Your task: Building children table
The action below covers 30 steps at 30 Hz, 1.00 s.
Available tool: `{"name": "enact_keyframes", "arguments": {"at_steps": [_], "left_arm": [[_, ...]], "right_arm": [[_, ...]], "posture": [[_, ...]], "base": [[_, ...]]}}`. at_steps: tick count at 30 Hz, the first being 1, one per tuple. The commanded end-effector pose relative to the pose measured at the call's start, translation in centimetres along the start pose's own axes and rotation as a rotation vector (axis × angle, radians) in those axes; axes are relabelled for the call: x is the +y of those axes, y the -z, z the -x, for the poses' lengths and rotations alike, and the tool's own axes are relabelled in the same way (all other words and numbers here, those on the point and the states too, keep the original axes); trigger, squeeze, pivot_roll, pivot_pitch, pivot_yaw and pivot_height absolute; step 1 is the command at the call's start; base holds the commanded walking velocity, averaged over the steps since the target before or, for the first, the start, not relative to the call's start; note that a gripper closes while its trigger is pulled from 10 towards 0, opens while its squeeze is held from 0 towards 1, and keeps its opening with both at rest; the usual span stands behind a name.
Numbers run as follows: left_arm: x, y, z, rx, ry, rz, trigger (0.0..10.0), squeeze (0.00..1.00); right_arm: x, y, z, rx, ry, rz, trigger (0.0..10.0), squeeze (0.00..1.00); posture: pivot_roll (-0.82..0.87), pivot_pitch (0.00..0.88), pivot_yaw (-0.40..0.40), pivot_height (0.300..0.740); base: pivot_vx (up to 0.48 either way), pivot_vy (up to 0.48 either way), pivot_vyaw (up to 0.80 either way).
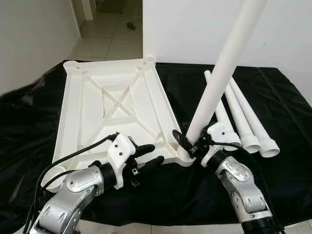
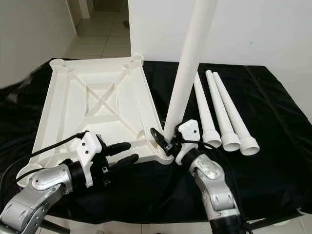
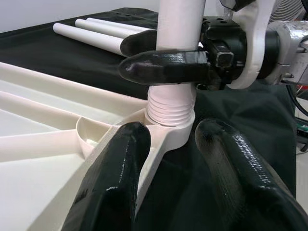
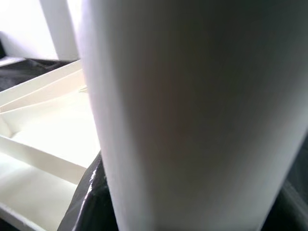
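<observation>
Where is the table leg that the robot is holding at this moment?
The held leg stands in the tabletop's near right corner socket, gripped low by the right gripper, left of three spare legs.

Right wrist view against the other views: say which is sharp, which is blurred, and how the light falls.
Right wrist view: the held table leg sits so close it is soft and featureless, shaded on one side. Left wrist view: sharp on the leg's threads and the right gripper, the left gripper's fingers slightly soft. Eye views: even, shadowless light, the black cloth showing mild sheen.
</observation>
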<state>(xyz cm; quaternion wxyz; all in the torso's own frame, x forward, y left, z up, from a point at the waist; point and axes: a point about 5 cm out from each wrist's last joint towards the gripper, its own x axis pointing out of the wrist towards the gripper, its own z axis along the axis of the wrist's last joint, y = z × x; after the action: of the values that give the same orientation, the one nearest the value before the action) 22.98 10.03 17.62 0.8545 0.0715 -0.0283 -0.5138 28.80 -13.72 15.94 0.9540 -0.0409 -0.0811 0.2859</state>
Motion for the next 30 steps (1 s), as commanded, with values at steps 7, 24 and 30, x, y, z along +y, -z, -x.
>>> {"name": "enact_keyframes", "arguments": {"at_steps": [7,24,30], "left_arm": [[-0.3,0.2,0.2,0.013,-0.008,0.011,10.0,0.0],[-0.5,0.3,0.2,0.014,-0.011,0.017,10.0,0.0],[-0.6,0.3,0.2,0.012,-0.008,0.019,10.0,0.0]], "right_arm": [[-1.0,3.2,1.0,0.164,0.165,-0.053,10.0,0.0],[-1.0,2.7,-0.4,0.082,0.569,-0.054,10.0,0.0],[-0.7,3.2,-0.9,0.116,0.675,-0.06,10.0,0.0]], "posture": [[0.09,0.117,0.005,0.74],[0.09,0.116,-0.005,0.74],[0.1,0.114,-0.007,0.74]], "base": [[0.0,0.0,0.0],[0.0,0.0,0.0],[0.0,0.0,0.0]]}}
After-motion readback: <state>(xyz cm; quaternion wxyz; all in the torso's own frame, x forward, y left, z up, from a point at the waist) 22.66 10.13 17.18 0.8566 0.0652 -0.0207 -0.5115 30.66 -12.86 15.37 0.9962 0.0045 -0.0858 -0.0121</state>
